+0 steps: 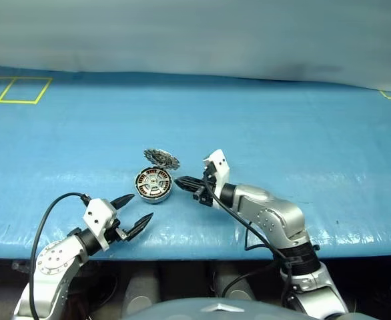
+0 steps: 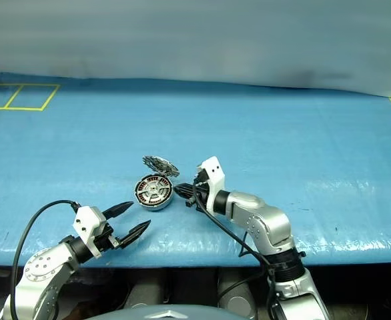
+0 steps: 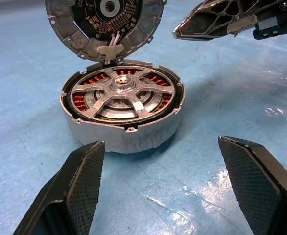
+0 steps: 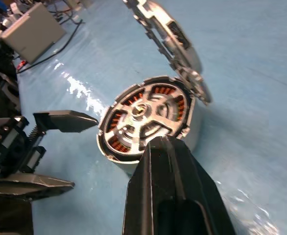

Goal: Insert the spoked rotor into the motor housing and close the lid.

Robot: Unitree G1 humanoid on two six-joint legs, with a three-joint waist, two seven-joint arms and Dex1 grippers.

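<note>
The motor housing (image 1: 153, 185) stands on the blue table. Inside it lies the spoked rotor (image 3: 125, 95), flat, with copper windings showing between its spokes. The lid (image 1: 162, 159) stands open, tilted up from the hinge on the housing's far edge, its dark notched inner face (image 3: 104, 22) toward me. My right gripper (image 1: 179, 181) is shut and holds nothing; its tips sit just right of the housing, beside the rim (image 4: 168, 147). My left gripper (image 1: 141, 207) is open in front of the housing, a short way from it, with its fingers (image 3: 72, 191) spread narrower than the housing.
Blue cloth (image 1: 282, 133) covers the table, and its front edge (image 1: 202, 248) runs under my forearms. Yellow tape lines (image 1: 15, 90) mark the far left corner. A grey box with cables (image 4: 31, 27) lies off to the left.
</note>
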